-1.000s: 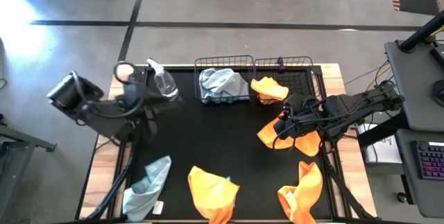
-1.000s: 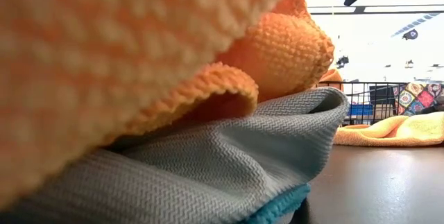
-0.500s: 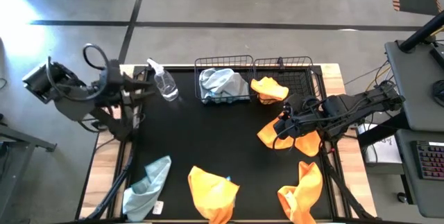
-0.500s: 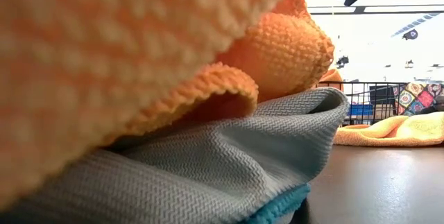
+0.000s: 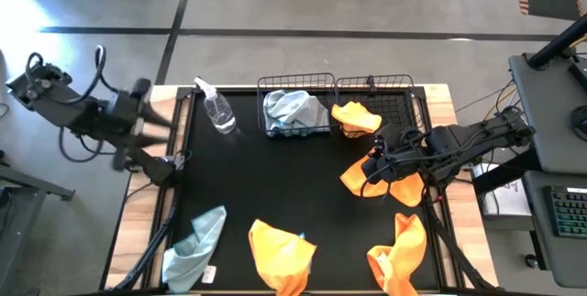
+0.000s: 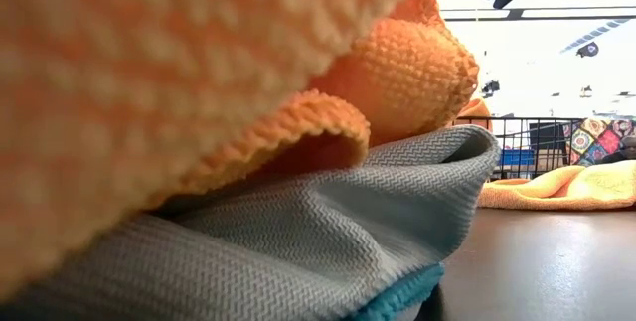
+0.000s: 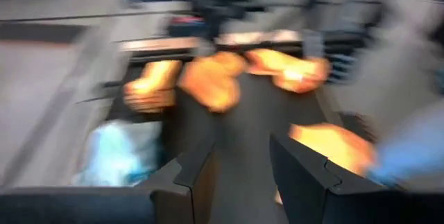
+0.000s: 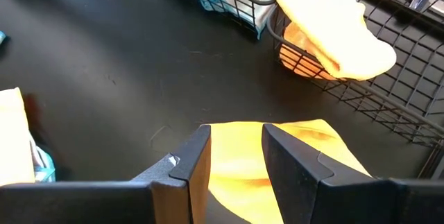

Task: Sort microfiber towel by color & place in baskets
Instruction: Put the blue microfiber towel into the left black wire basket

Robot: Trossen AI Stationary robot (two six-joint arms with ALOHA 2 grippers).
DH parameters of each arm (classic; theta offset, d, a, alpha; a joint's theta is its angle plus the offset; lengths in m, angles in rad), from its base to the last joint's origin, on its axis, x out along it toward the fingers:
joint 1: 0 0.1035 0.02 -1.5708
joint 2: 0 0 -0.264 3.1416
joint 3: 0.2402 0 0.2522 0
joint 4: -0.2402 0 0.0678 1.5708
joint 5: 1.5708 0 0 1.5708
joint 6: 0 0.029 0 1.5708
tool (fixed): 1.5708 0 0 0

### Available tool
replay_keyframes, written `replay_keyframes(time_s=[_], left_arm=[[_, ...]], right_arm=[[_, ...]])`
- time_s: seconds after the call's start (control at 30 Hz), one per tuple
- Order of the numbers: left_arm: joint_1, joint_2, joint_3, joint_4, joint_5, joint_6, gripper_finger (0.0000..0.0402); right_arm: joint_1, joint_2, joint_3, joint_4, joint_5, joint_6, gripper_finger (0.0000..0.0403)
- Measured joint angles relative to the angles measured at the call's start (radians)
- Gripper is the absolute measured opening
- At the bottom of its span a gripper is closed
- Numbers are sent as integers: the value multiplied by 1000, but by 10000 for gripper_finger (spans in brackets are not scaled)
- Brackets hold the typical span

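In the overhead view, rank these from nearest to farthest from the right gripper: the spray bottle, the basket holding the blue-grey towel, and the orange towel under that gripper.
From the right gripper:
1. Orange towel, directly beneath it.
2. Left basket, holding the blue-grey towel, table's far edge.
3. Spray bottle, far-left corner.

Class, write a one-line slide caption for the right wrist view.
Right gripper, fingers open, hovers over an orange towel near the baskets.

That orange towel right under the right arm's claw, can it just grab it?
Probably yes. The right gripper hangs open directly over the orange towel on the black table, with nothing between them; the baskets stand off to one side.
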Motion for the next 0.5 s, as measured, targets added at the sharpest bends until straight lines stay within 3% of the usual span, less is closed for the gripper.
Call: replay_keyframes(time_s=[0.1, 0.23, 0.33, 0.5], left_arm=[[0, -50, -62, 95, 189, 77, 119], [0, -113, -170, 247, 360, 141, 119], [0, -157, -268, 328, 431, 164, 119], [0, -225, -466, 396, 443, 88, 119]], right_arm=[[0, 0, 0, 0, 0, 12, 123], [0, 0, 0, 0, 0, 19, 123], [0, 0, 0, 0, 0, 32, 123], [0, 0, 0, 0, 0, 43, 123]])
